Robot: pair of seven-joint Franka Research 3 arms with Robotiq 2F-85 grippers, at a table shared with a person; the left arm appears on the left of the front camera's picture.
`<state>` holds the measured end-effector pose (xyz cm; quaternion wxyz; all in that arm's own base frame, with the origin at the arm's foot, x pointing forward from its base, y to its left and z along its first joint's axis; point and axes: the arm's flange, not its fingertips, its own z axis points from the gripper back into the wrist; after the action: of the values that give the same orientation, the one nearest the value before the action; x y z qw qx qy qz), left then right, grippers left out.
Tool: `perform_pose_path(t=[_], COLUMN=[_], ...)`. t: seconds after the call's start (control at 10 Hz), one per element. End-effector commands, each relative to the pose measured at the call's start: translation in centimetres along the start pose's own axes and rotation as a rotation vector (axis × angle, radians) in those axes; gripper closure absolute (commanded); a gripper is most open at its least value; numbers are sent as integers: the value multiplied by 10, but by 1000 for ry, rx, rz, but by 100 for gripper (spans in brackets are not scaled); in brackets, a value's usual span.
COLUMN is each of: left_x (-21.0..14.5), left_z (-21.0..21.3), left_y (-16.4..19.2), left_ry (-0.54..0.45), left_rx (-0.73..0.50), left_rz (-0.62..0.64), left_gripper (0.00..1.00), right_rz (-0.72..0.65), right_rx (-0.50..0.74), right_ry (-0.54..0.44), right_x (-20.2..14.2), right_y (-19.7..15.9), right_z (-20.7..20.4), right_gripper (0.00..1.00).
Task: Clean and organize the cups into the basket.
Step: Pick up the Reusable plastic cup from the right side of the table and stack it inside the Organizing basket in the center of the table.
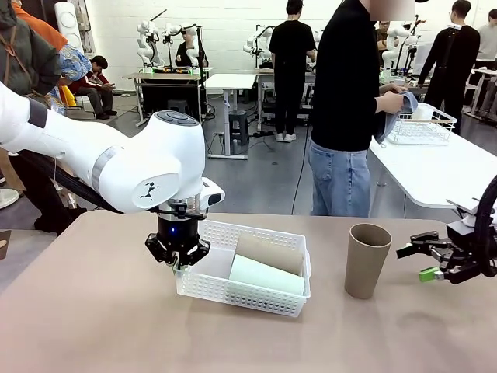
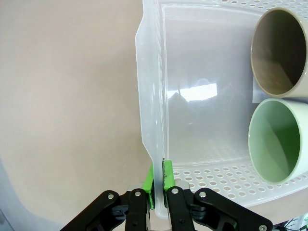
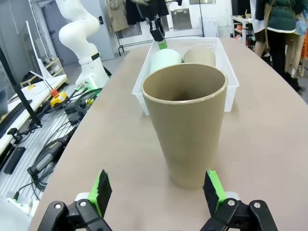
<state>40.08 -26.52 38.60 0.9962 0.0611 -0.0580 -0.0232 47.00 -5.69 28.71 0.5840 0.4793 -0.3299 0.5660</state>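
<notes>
So far, the mesh basket (image 1: 233, 294) holds two cups on their sides, a mint green tumbler (image 1: 264, 275) and a tan tumbler (image 1: 268, 252). A second tan tumbler (image 1: 366, 260) stands on the counter (image 1: 93, 326) right of the basket, likely the last to go in. The left jaws are clenched on the basket's left rim; the right jaws are released, farther right.

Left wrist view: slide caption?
Left pincer shut on the basket rim; tan cup and mint cup lie inside.
</notes>
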Motion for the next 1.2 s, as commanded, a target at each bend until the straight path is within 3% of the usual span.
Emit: perform_pose_path(t=[0.0,0.6,1.1], left_x=[0,0,0], left_z=[1,1,1], left_y=[2,2,2], left_ry=[-10,-10,-10], left_rx=[5,5,5], left_rz=[-4,-4,-4], left_gripper=[100,100,100], right_rz=[-35,-55,-68], right_rx=[1,21,56], right_ry=[7,-31,-8], right_x=[4,13,6], right_y=[-16,-49,-62], right_z=[-12,-35,-57], right_gripper=[0,0,0])
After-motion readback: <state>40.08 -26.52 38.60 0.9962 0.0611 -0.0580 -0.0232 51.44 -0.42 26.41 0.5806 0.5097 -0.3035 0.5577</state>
